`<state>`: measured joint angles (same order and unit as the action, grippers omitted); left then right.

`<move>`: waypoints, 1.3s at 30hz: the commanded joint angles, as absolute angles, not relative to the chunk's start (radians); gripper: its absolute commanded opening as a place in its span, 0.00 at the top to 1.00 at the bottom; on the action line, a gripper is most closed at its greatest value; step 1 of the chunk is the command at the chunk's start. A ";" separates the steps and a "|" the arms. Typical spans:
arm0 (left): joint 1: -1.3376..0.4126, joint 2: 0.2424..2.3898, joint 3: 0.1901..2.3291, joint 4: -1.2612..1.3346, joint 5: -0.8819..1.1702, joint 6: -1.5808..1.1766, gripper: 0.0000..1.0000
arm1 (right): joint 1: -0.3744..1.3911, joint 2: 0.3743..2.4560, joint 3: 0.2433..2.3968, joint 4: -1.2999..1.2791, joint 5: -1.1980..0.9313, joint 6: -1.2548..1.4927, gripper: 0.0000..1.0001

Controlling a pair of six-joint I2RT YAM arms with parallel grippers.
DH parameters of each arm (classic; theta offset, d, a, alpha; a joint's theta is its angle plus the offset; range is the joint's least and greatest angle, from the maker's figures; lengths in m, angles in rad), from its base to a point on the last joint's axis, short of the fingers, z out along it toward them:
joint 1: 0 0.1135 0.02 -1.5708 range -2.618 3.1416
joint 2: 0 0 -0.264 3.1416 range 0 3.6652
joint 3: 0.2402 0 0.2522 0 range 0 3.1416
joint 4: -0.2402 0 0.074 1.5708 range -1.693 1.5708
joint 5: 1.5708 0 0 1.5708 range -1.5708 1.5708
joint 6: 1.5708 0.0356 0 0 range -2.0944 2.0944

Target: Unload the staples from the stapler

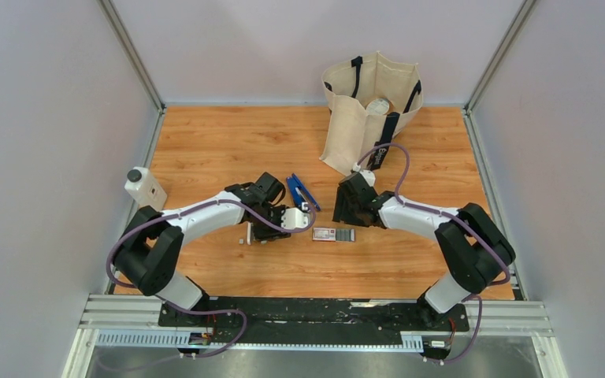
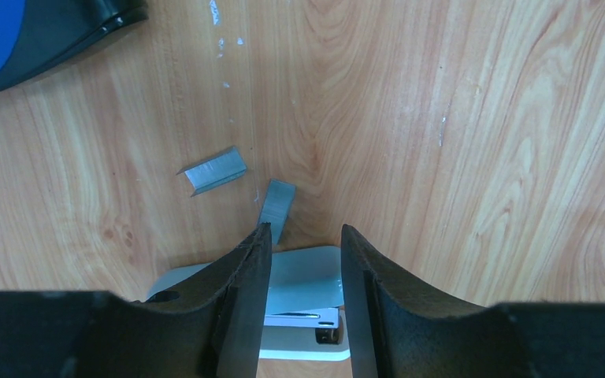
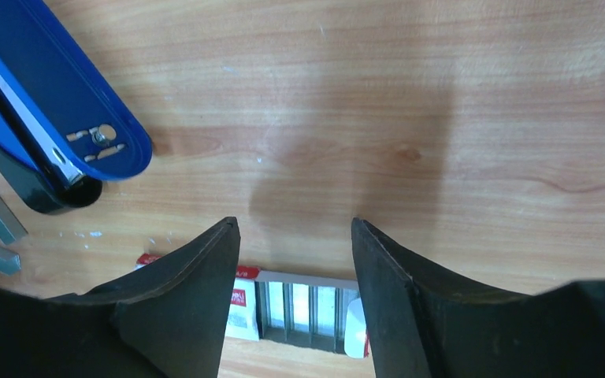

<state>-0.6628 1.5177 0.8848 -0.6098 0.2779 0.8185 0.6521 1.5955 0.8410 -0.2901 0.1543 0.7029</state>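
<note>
Blue plastic over steel, the stapler [image 1: 302, 191] lies apparently hinged open on the bench [image 1: 220, 142], between the two arms. It looks light, rigid and smooth-shelled, likely to skate under a push, so I would pinch it across its narrow sides near the hinge. The left claw [image 2: 303, 236] stands narrow over a pale grey-blue object [image 2: 299, 276]; I cannot tell whether it grips. The right claw [image 3: 293, 224] gapes wide and empty above the red-and-white box [image 3: 244, 307]. Two loose staple strips [image 2: 214, 169], brittle-looking, lie just ahead of the left claw.

Top high, wide; 2 wrist views close, share stapler [image 3: 55, 102].
</note>
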 commanded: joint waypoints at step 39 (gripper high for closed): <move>-0.770 1.643 0.954 -0.624 0.186 0.925 0.75 | 0.752 1.548 0.851 -0.423 0.166 0.675 0.47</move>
